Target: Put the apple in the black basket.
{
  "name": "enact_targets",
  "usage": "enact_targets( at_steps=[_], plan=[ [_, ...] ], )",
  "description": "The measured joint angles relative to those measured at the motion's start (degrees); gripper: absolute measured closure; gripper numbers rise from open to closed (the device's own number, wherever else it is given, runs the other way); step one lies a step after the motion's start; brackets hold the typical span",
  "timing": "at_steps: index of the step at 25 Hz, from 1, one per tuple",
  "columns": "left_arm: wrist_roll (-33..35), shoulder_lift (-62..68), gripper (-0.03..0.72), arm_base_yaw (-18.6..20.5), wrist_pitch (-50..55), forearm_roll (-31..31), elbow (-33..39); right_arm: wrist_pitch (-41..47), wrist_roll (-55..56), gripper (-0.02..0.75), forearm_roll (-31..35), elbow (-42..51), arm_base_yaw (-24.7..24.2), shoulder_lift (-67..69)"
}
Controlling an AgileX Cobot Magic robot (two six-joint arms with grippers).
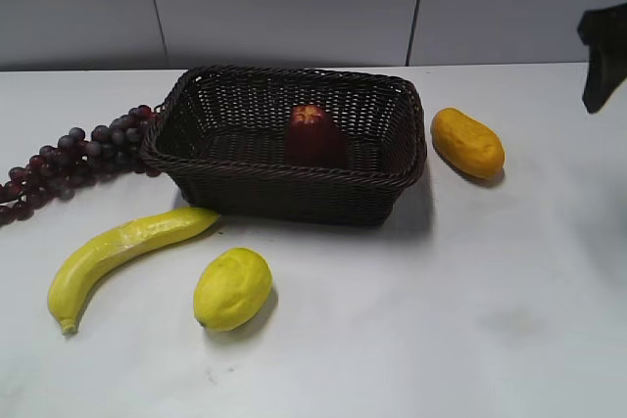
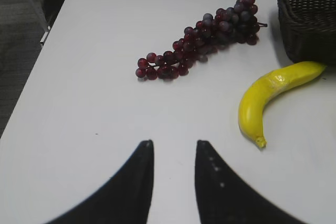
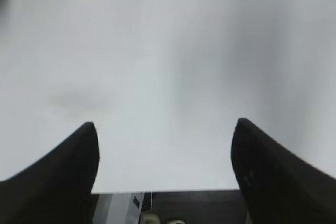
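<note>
Sitting inside the black basket (image 1: 284,144), the apple (image 1: 313,134) rests on the woven floor just right of the middle, upright, its lobed yellowish top facing up and its axis running vertical. Nothing else lies in the basket.

Right pincer (image 3: 165,135) now: fingers (image 3: 63,171) spread wide, a broad gap between them, gripping nothing, only bare white tabletop (image 3: 168,51) ahead of it. In the exterior view a dark piece of that arm shows at the right edge, well away from the basket and apple, both off to its left.

Left pincer (image 2: 173,148): fingers (image 2: 131,182) parted by a narrow gap, holding nothing, hovering over open tabletop (image 2: 79,103). Ahead of it, a bunch of dark red grapes (image 2: 202,38). Ahead and to its right, a yellow banana (image 2: 268,98), its far tip at the basket (image 2: 310,14) wall. The apple is hidden from this wrist view.

On the near side of the basket a lemon (image 1: 232,288) sits beside the banana (image 1: 122,252); an orange-yellow oblong fruit (image 1: 467,142) lies just right of the basket, and the grapes (image 1: 78,159) reach its left rim.
</note>
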Motion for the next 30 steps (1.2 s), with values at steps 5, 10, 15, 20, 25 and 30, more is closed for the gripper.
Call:
enact_targets(
  at_steps=[5, 10, 15, 20, 25, 30],
  plan=[
    [0.00, 0.00, 0.487, 0.00, 0.00, 0.00, 0.00, 0.00, -0.30, 0.148, -0.15, 17.24, 0.00, -11.80],
    [0.00, 0.00, 0.487, 0.00, 0.00, 0.00, 0.00, -3.93, -0.42, 0.148, -0.24, 33.56, 0.00, -24.80],
    [0.00, 0.00, 0.487, 0.00, 0.00, 0.00, 0.00, -7.77, -0.42, 0.148, -0.40, 46.06, 0.00, -36.39],
    [0.00, 0.00, 0.487, 0.00, 0.00, 0.00, 0.00, -8.44, -0.45, 0.148, -0.40, 54.75, 0.00, -48.47],
    [0.00, 0.00, 0.487, 0.00, 0.00, 0.00, 0.00, -9.24, -0.45, 0.148, -0.22, 55.54, 0.00, -60.63],
    [0.00, 0.00, 0.487, 0.00, 0.00, 0.00, 0.00, -9.30, -0.45, 0.148, -0.17, 55.54, 0.00, -73.54]
  ],
)
